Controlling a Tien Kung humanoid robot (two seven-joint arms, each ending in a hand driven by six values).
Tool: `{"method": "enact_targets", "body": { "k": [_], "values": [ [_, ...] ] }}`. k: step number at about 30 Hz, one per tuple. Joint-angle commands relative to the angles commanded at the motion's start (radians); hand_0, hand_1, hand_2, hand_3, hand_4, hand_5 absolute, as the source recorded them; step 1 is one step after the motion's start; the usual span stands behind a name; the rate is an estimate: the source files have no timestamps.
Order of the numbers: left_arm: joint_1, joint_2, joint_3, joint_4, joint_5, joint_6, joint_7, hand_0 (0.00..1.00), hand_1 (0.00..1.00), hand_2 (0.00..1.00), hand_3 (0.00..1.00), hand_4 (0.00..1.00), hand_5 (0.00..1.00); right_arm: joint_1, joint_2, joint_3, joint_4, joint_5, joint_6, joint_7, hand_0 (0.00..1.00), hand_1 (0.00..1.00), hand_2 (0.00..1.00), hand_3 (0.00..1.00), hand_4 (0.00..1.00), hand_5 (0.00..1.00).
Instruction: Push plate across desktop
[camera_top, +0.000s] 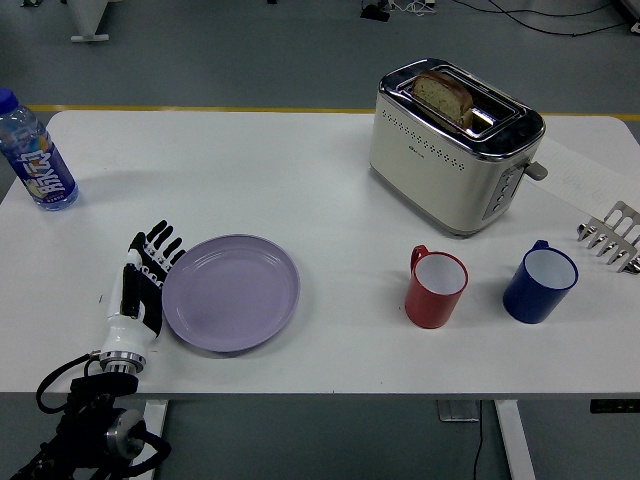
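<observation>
In the head view, the left hand (140, 290) lies on the white table (300, 180) near its front left corner, fingers stretched flat and spread apart, holding nothing; its inner edge rests against the left rim of the purple plate (231, 292). The plate sits flat on the table, left of centre and close to the near edge, with bare table between it and the red mug (436, 287) to its right. The step in hand appears to be the push itself, a sideways shove with the flat of the hand, not a grasp. The next move probably calls for a steady slide to the right with the hand kept low against the rim so it does not ride over the plate, and a stop before the plate reaches the red mug. As for containers, the plate is empty. The red mug and the blue mug (540, 282) beside it both stand upright and show white interiors with nothing visible in them. The cream toaster (452, 148) at the back holds a slice of bread (444, 96) standing up in one slot. A capped water bottle (36, 153) stands at the far left edge. The right hand is not visible.
</observation>
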Motion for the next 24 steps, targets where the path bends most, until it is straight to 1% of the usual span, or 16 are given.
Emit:
{"method": "enact_targets", "body": {
  "k": [4,13,24],
  "values": [
    [0.002,0.000,0.017,-0.001,-0.004,0.001,-0.002,0.816,0.850,0.898,0.829,0.524,0.998,-0.003,0.000,-0.002,0.001,0.003,-0.001,-0.001,0.636,0.593,0.665,0.750,0.459,0.522],
    [0.006,0.000,0.065,-0.025,-0.013,0.008,-0.008,0.815,0.849,0.898,0.823,0.521,0.998,-0.009,0.001,0.002,0.003,-0.006,-0.001,-0.007,0.635,0.593,0.665,0.751,0.460,0.521],
    [0.010,0.000,0.097,-0.031,-0.021,0.009,-0.010,0.813,0.846,0.896,0.817,0.514,0.998,-0.009,0.001,0.004,0.002,-0.010,0.000,-0.006,0.635,0.593,0.665,0.751,0.461,0.520]
  ]
}}
